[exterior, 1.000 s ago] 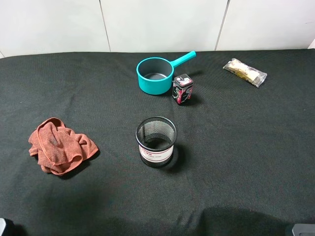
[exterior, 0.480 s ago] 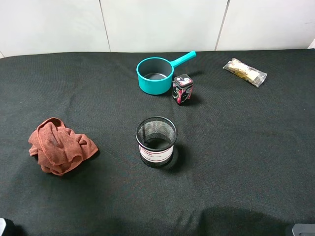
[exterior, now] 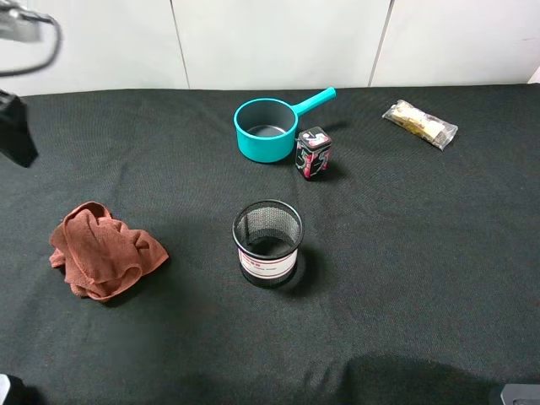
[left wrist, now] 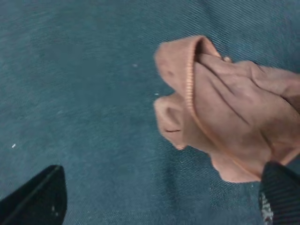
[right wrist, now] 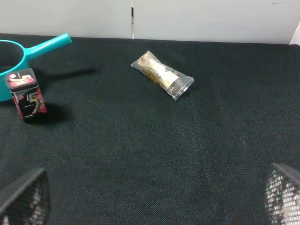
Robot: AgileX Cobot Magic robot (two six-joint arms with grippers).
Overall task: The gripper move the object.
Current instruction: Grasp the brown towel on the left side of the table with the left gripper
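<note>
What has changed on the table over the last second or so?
The left arm has swung into the high view at the upper left; before, it was not there. Its wrist view shows the left gripper over the orange cloth, jaws apart, holding nothing. Nothing was grasped or released. The cloth, mesh cup, teal pan, small tin and snack packet stayed put.

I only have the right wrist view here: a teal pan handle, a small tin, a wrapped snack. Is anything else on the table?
Observer: Yes, a crumpled reddish-brown cloth lies on the table's left side.
Operator: Is the left gripper holding it?
Observer: No; the left gripper is open, the cloth lying ungripped beyond its fingers.
Operator: Anything central?
Observer: A black mesh cup stands upright nearer the camera than the teal pan.
</note>
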